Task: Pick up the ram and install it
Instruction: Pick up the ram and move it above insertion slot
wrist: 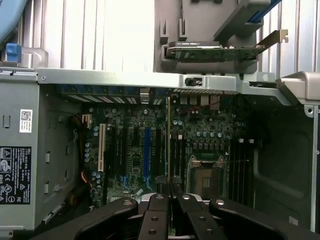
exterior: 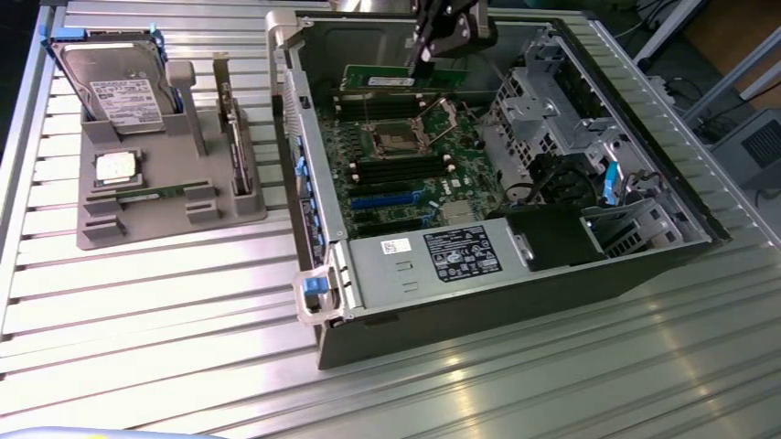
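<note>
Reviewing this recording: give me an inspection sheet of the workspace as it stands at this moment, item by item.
Surface: ribbed metal table, carrying an open computer case and a grey parts holder.
Job's things: the ram is gripped above the case, over the motherboard near the processor socket; it is not seated.
Clutter: hard drive, expansion card and processor chip sit in the holder.
Grippers: gripper shut on the ram, above the case.
Cables: black cables inside the case.
Surroundings: grey equipment box beyond the table, at the exterior view's right.
</note>
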Motion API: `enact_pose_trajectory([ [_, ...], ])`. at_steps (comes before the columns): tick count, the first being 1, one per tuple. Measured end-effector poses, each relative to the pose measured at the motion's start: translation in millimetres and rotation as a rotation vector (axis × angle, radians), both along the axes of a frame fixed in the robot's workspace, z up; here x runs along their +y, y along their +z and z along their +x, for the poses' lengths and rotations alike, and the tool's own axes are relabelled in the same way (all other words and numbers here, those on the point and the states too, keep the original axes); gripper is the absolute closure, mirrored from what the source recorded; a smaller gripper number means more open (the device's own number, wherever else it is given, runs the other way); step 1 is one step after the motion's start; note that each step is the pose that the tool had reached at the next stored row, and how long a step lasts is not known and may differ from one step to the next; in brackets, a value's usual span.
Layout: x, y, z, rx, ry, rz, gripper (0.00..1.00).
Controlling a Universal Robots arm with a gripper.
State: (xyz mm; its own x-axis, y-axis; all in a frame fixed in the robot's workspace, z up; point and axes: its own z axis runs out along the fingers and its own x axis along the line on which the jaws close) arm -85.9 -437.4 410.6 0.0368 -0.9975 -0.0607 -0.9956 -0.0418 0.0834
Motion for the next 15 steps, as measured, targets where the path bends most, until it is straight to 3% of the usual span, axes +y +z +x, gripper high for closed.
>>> enact_pose_trajectory([
  [15,0.0,-0.7,25.1,0.0050,0.007,0.0000,0.88],
])
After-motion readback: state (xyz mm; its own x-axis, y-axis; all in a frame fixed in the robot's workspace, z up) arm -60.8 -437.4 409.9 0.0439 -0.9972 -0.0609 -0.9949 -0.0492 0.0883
